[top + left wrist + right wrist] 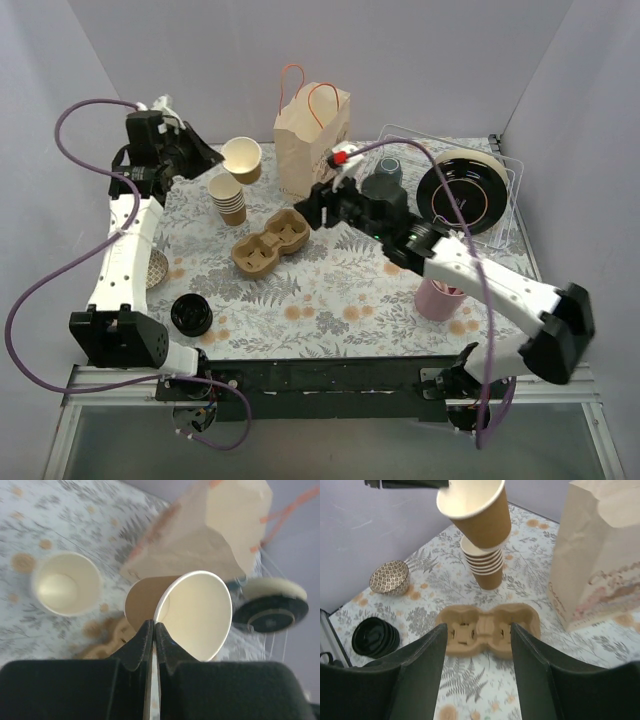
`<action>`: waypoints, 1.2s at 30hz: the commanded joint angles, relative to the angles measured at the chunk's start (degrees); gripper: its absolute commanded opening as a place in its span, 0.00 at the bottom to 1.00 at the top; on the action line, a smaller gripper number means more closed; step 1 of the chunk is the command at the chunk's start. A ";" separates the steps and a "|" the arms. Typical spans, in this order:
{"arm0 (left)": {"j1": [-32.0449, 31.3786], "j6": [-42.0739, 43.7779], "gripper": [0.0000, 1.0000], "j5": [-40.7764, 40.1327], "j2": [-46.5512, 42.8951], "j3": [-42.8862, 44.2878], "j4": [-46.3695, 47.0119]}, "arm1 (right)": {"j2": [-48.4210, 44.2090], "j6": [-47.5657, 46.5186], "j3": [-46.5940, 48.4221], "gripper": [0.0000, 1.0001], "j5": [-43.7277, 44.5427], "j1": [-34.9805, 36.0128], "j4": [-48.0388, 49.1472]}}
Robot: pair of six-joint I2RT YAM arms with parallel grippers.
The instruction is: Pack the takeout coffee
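Observation:
The takeout coffee things are in view. My left gripper is shut on the rim of a lidless kraft-brown paper cup, which it holds tilted in the air. Below it stands the stack of paper cups, left of the paper bag. My right gripper is open above the pulp cup carrier. Nothing sits between its fingers.
A stack of black lids and a patterned bowl lie at the left. A grey mug, a black plate in a wire rack and a pink cup sit at the right.

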 commanded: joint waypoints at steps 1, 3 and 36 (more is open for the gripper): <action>-12.63 4.31 0.00 2.44 -6.03 -3.89 -6.20 | -16.89 -6.18 -7.79 0.62 3.01 -0.02 -15.05; -16.52 2.56 0.00 1.56 -7.69 -8.88 -5.25 | -21.84 -6.80 -10.07 0.62 6.07 -0.02 -18.06; -37.02 -9.57 0.49 -20.30 -8.22 -36.52 6.19 | -44.19 -0.56 -22.66 0.61 9.35 -0.02 -22.55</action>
